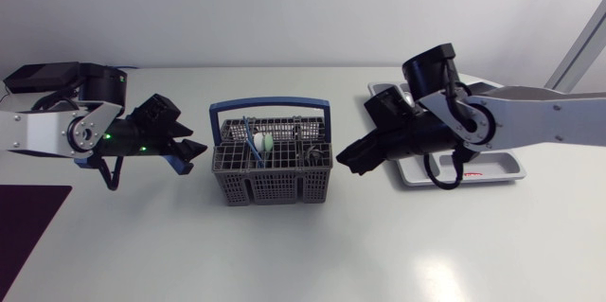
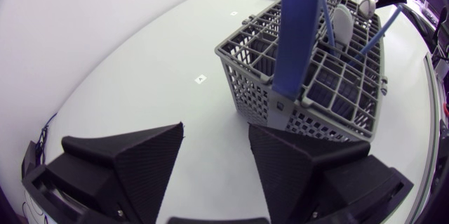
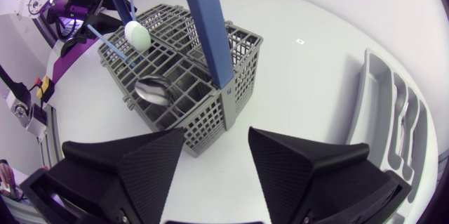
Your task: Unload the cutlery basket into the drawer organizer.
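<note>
Flanking basket (image 1: 275, 186) | left jaws wide open, empty | right jaws wide open, empty

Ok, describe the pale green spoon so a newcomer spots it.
Find the grey cutlery basket with the blue handle, in the middle of the table. The spoon stands in the half nearer the left gripper, its bowl poking above the rim. Only it has a pale green bowl; the spoon right beside it has a white one, and another is bare metal.

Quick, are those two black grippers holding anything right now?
Left gripper: open, holding nothing.
Right gripper: open, holding nothing.
</note>
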{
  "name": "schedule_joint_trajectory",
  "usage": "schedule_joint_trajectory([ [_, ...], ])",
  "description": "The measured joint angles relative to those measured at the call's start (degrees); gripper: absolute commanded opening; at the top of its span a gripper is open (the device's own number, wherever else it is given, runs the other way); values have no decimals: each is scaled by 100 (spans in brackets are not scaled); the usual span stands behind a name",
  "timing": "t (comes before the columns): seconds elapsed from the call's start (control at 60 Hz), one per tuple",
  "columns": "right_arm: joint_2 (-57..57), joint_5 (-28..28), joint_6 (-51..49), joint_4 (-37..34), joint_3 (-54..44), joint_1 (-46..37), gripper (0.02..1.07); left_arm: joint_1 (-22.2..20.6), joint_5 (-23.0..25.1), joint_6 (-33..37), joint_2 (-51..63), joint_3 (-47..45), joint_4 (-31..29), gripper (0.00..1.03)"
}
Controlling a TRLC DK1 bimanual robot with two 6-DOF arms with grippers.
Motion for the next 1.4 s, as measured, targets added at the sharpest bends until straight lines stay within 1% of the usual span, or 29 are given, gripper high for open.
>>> schedule_joint_trajectory([
  [0.033,-129,20,-44,20,-94,0,92,11,4,0,-116,-74,0,92],
  [0.2,-719,15,-398,83,-450,-101,92,28,90,22,-822,-446,-2,92],
  [0.25,-859,13,-529,90,-538,-168,92,26,103,24,-1025,-542,-15,94],
  [0.317,-1014,13,-640,146,-675,-234,92,-24,101,24,-1252,-632,-46,94],
  [0.4,-1161,13,-728,173,-844,-264,92,-188,101,28,-1502,-671,-177,94],
  [0.5,-1405,13,-767,205,-1073,-264,92,-573,98,44,-1858,-671,-332,94],
  [0.567,-1596,13,-791,208,-1217,-264,92,-935,33,63,-2031,-669,-455,94],
  [0.683,-1923,17,-898,208,-1434,-264,92,-1829,-481,225,-2111,-610,-647,94],
  [0.783,-2116,57,-986,208,-1644,-264,92,-2549,-883,398,-2013,-387,-802,94],
  [0.833,-2181,68,-1029,205,-1742,-264,92,-2815,-1040,503,-1880,-190,-841,94],
  [0.967,-2367,127,-1099,181,-1996,-264,92,-3289,-1390,822,-1423,361,-868,93],
  [1.017,-2472,168,-1156,164,-2083,-264,95,-3447,-1488,968,-1246,551,-901,93],
  [1.1,-2669,212,-1198,155,-2212,-264,95,-3713,-1696,1204,-970,807,-909,93],
  [1.283,-2951,232,-1322,92,-2417,-289,95,-4234,-2122,1740,-365,1154,-907,91],
  [1.4,-3042,232,-1349,79,-2481,-345,95,-4398,-2337,2039,-17,1294,-944,84],
])
